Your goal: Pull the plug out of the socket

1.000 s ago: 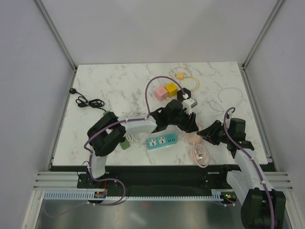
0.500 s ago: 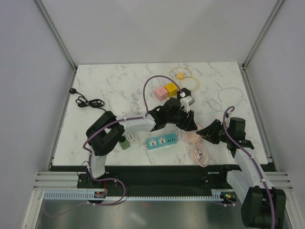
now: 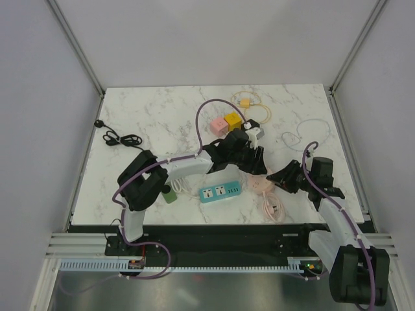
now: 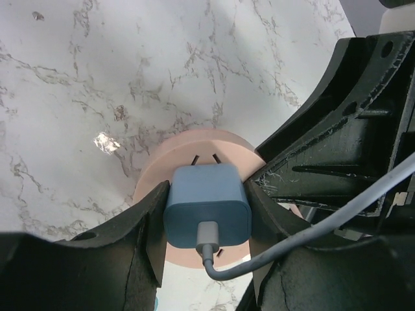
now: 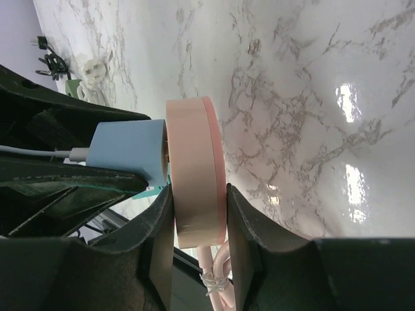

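My left gripper (image 4: 206, 217) is shut on the blue plug (image 4: 207, 204), with a finger on each of its sides. A grey cable leaves the plug's back. The plug stands at the face of the round pink socket (image 4: 194, 146), and two prongs show in a narrow gap between them. My right gripper (image 5: 200, 220) is shut on the pink socket (image 5: 194, 175) across its rim, with the plug (image 5: 126, 152) to its left. In the top view the two grippers meet at the socket (image 3: 262, 183) right of the table's middle.
The socket's pink cord coil (image 3: 272, 207) lies near the front edge. A teal power strip (image 3: 221, 192) lies just left of it. Pink (image 3: 218, 125) and yellow (image 3: 232, 120) cube sockets sit behind the left gripper. A black cord (image 3: 120, 138) lies far left.
My left gripper has moved a little away from the front edge with the plug. My right gripper has barely moved with the socket.
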`<action>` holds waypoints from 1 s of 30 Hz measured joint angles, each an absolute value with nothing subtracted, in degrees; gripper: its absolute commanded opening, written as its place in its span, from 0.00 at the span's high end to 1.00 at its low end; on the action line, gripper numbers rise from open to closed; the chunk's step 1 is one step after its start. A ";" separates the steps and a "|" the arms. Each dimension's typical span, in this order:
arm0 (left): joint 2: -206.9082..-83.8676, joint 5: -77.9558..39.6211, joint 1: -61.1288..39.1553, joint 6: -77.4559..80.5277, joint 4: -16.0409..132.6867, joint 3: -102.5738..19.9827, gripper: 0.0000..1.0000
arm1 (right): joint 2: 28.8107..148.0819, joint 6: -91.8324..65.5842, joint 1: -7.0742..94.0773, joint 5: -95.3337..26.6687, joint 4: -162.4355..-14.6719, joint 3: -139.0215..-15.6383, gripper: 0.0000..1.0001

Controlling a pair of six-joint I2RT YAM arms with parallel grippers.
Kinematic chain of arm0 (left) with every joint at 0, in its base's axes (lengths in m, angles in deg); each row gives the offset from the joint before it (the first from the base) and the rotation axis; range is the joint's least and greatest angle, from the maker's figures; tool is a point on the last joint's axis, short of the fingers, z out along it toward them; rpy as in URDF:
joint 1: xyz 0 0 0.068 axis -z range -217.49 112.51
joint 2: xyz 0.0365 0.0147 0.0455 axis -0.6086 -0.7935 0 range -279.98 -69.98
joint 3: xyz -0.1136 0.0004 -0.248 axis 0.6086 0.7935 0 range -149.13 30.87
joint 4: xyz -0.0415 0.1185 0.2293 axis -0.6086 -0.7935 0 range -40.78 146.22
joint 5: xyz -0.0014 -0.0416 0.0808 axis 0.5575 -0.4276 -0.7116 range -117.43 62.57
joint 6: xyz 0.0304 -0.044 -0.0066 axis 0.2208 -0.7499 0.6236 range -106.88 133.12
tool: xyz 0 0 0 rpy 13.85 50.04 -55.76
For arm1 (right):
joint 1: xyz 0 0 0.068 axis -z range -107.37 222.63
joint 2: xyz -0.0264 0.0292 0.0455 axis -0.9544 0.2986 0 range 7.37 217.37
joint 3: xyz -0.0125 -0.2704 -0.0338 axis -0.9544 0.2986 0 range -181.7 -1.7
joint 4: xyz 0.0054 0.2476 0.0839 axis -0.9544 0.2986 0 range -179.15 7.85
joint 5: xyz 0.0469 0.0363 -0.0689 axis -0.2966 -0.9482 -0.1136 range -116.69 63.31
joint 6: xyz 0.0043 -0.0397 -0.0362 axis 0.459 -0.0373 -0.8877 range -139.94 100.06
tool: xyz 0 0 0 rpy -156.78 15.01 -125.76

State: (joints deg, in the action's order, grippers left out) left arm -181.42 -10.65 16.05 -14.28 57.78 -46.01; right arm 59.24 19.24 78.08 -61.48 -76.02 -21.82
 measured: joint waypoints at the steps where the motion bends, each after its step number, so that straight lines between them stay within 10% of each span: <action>1: -181.55 -10.26 15.64 -15.07 57.45 -46.38 0.98 | 59.40 19.24 78.08 -61.50 -76.55 -21.95 1.00; 30: -181.79 -33.93 11.48 -3.75 28.10 -63.06 0.98 | 60.64 17.84 79.92 -53.76 -75.74 -22.67 0.92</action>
State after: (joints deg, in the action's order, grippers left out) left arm -181.79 -33.93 11.48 -3.75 28.10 -63.06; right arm 60.64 17.84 79.92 -53.76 -75.74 -22.67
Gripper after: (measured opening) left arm 0.533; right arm 0.397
